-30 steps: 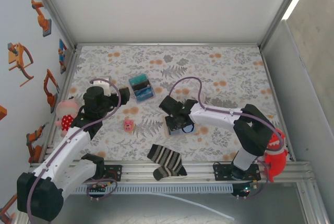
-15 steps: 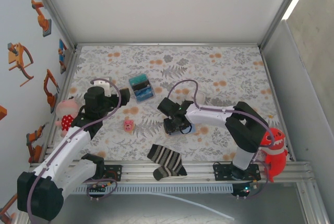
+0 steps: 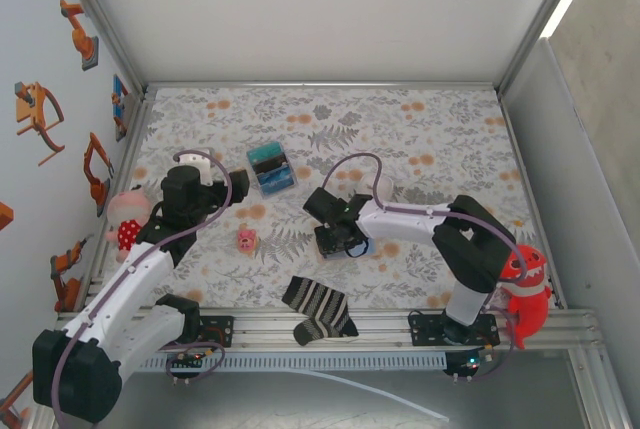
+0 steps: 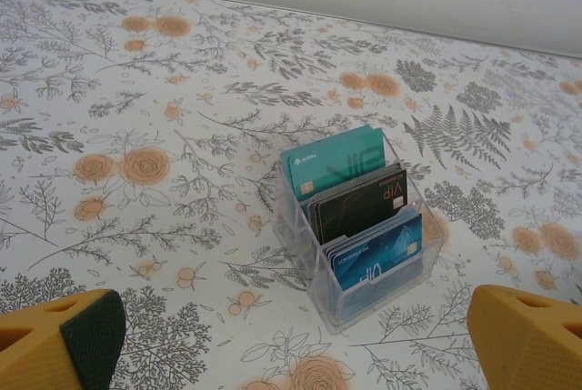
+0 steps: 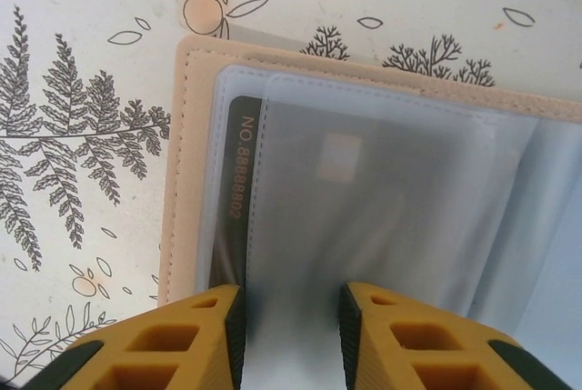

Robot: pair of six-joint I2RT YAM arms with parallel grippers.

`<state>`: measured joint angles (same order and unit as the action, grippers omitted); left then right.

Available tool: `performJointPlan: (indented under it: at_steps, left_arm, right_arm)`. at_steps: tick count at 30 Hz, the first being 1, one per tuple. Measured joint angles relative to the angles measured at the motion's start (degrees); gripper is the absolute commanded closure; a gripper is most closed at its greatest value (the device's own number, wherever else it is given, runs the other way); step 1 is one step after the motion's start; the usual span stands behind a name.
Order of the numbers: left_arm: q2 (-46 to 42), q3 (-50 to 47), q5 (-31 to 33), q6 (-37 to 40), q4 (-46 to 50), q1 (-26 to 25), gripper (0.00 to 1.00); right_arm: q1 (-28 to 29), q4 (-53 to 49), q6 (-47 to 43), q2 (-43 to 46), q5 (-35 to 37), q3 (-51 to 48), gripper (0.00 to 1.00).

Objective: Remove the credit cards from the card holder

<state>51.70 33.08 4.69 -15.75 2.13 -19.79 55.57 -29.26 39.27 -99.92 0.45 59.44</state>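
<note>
The card holder [image 5: 177,172] lies open on the floral table, tan-edged with frosted clear sleeves. A credit card sits inside the sleeves: a dark one [image 5: 235,199] with gold digits shows at the left edge, and the rest of it, with a chip patch, lies behind the frosted plastic. My right gripper [image 5: 291,326] points straight down at the sleeves, its jaws a narrow gap apart with sleeve surface between them. From above, the right gripper [image 3: 340,237] covers most of the card holder [image 3: 360,246]. My left gripper [image 4: 291,349] is wide open and holds nothing, at the table's left [image 3: 200,189].
A clear box [image 4: 359,217] of teal, black and blue cards stands ahead of the left gripper, at the back of the middle [image 3: 271,168]. A striped sock [image 3: 318,309] lies at the near edge. A small pink toy [image 3: 246,239], a doll [image 3: 125,221] and a red toy [image 3: 525,294] sit around.
The right gripper has lowered slightly over the card holder. The left arm has stayed still.
</note>
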Motion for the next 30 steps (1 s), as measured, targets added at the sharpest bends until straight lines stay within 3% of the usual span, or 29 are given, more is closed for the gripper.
performJointPlan:
  at_steps: [7, 10, 30]
  left_arm:
    - [-0.85, 1.22, -1.22, 0.00, 0.87, -0.04, 0.03]
    - [-1.73, 1.42, -1.70, 0.04, 1.22, -0.28, 0.03]
    - [-2.16, 5.16, -1.99, 0.59, 2.69, -6.32, 0.03]
  right_arm:
    - [-1.09, 1.05, -0.09, 0.63, -0.87, -1.01, 0.89]
    - [-1.09, 1.36, -0.07, 0.81, -1.09, -1.14, 0.92]
    - [-1.25, 5.11, -0.02, 5.01, -3.87, -4.07, 0.86]
